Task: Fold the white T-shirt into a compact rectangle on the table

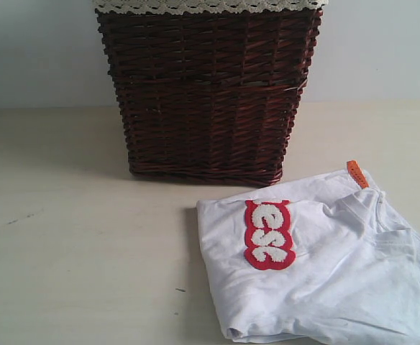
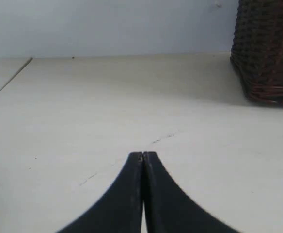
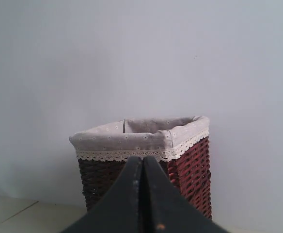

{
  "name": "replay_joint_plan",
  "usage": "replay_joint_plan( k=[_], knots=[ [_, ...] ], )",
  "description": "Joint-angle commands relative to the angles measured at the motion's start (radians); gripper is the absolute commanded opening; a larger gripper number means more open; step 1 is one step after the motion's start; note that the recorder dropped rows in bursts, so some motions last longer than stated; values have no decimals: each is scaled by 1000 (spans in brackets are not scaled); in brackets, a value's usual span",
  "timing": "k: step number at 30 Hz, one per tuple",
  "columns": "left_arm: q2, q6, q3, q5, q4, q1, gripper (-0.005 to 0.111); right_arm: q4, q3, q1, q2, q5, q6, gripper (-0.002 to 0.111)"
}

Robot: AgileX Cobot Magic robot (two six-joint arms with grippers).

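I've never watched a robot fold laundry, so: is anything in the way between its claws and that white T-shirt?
Nothing visible is. The white T-shirt lies uncovered on the table, the wicker basket behind it, not on it. The left gripper, shut, is over bare table; the right gripper, shut, faces the basket.

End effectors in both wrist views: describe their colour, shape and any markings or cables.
The left end effector and right end effector look alike: two smooth black fingers each, narrow at the tip and curving outward toward the base. The right has a tiny pale dot low on one finger. No cables or lettering show; the exterior view shows neither arm.
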Motion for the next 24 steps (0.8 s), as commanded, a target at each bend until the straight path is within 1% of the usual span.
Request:
replay_joint_plan(
  k=[1, 6, 12, 13, 18, 24],
  knots=[
    [-6, -7, 0, -8, 0, 1, 1, -29, 4, -2, -3, -7, -8, 0],
    [-6, -7, 0, -8, 0, 1, 1, -24, 4, -2, -3, 17, -8, 0],
    [-6, -9, 0, -8, 0, 1, 1, 69, 4, -2, -3, -93, -84, 0],
    [-6, -9, 0, -8, 0, 1, 1, 69, 4, -2, -3, -91, -84, 0],
    [-6, -9, 0, -8, 0, 1, 1, 69, 4, -2, -3, 37, -113, 0],
    [-6, -9, 0, -8, 0, 1, 1, 69, 4, -2, -3, 48, -110, 0]
  ],
)
